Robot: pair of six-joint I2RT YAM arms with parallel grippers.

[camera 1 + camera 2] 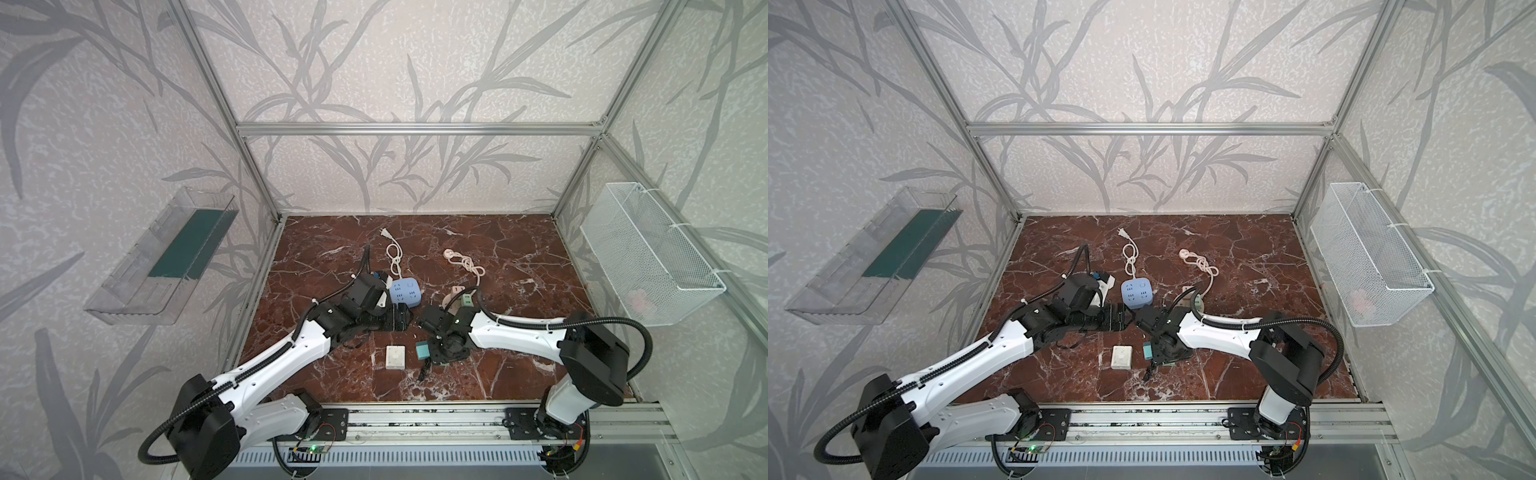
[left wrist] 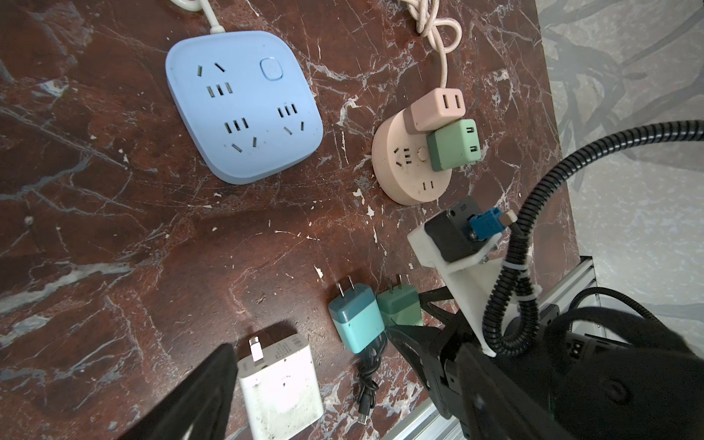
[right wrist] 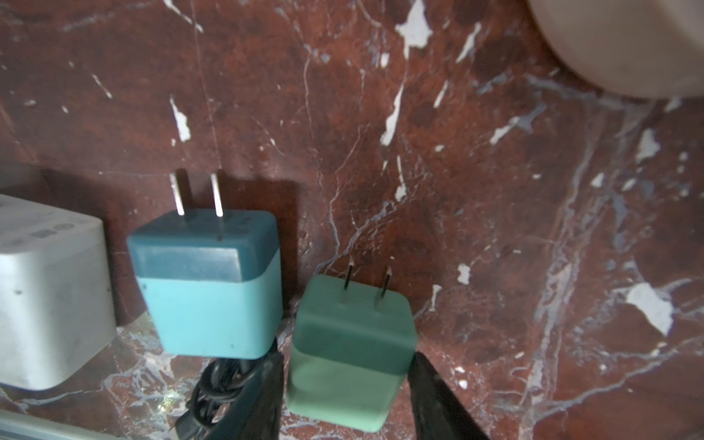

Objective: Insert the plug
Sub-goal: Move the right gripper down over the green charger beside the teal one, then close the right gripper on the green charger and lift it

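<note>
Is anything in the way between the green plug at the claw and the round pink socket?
Nothing visible. The green plug sits between the right gripper's fingers, and only bare marble table lies between it and the round pink socket. A pink charger and a green charger already fill its far side; the near slots look free.

Teal charger crowds one side of green plug; tabletop opposite lies open.
</note>
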